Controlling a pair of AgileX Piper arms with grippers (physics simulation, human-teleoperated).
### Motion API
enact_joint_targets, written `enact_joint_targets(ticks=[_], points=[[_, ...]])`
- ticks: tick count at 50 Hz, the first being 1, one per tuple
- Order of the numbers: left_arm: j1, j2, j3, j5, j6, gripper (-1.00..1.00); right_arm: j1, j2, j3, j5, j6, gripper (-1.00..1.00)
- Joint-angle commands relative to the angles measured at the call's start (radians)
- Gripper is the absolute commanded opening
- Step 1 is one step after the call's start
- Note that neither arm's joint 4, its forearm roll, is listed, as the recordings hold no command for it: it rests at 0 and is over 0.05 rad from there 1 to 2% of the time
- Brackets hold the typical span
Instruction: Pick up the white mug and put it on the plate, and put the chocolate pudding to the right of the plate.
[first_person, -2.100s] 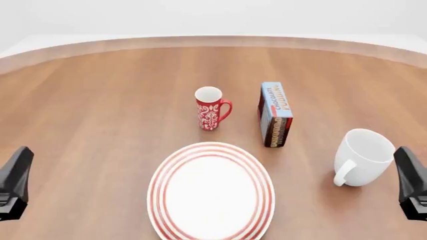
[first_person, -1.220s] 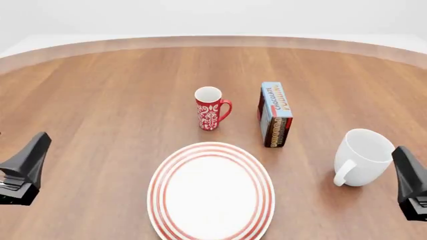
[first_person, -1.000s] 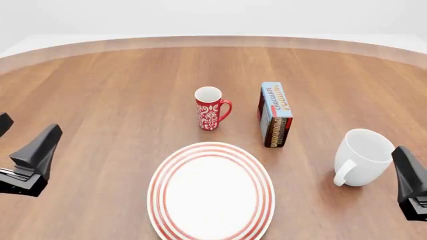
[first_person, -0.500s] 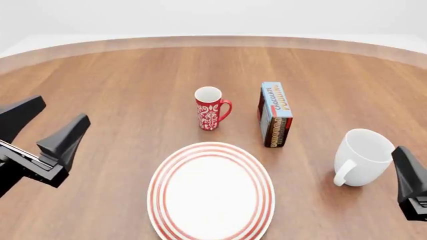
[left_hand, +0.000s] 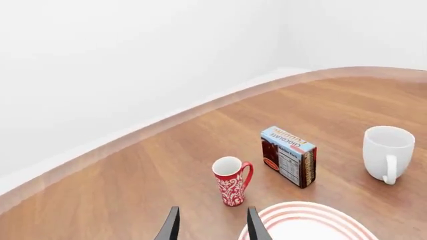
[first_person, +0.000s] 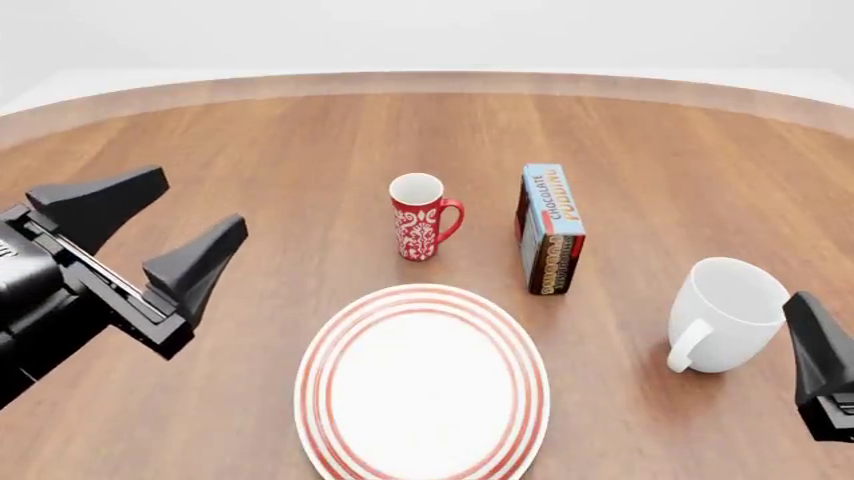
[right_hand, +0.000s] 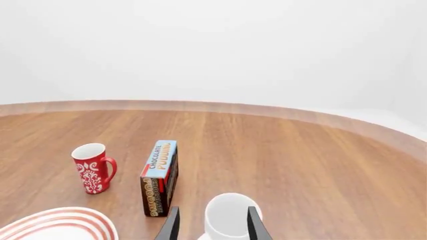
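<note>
The white mug (first_person: 727, 315) stands at the right of the table, handle toward the near side. The red-ringed plate (first_person: 420, 390) lies near the front centre. The chocolate pudding carton (first_person: 550, 225) stands on its side beyond the plate's right edge. My left gripper (first_person: 200, 200) is open and empty, in the air left of the plate. In the left wrist view, the gripper (left_hand: 212, 225) faces the red mug and the plate (left_hand: 313, 225). One finger (first_person: 817, 350) of my right gripper shows just right of the white mug. In the right wrist view, that gripper (right_hand: 212, 212) is open, with the mug (right_hand: 228, 220) between its fingers and a little ahead.
A slim red mug with a white pattern (first_person: 420, 218) stands beyond the plate, left of the carton, handle to the right. The round wooden table's far edge (first_person: 427, 80) curves across the back, with a white wall behind it.
</note>
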Motion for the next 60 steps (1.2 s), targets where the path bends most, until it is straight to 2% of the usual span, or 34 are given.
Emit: enact_joint_targets(ticks=[1,26,49,60], points=[[-0.071,0.096,-0.038,-0.049,0.008,1.0,0.001,0.0,0.0,-0.001,0.0,1.0],[-0.206,0.308,-0.134,-0.139,0.002,1.0,0.004,0.0,0.0,-0.001,-0.001,1.0],[-0.277,0.399,-0.182,-0.171,-0.023,1.0,0.006,-0.001,0.0,-0.002,-0.001,1.0],[-0.317,0.463,-0.238,-0.173,-0.028,1.0,0.005,-0.001,-0.001,-0.002,0.0,1.0]])
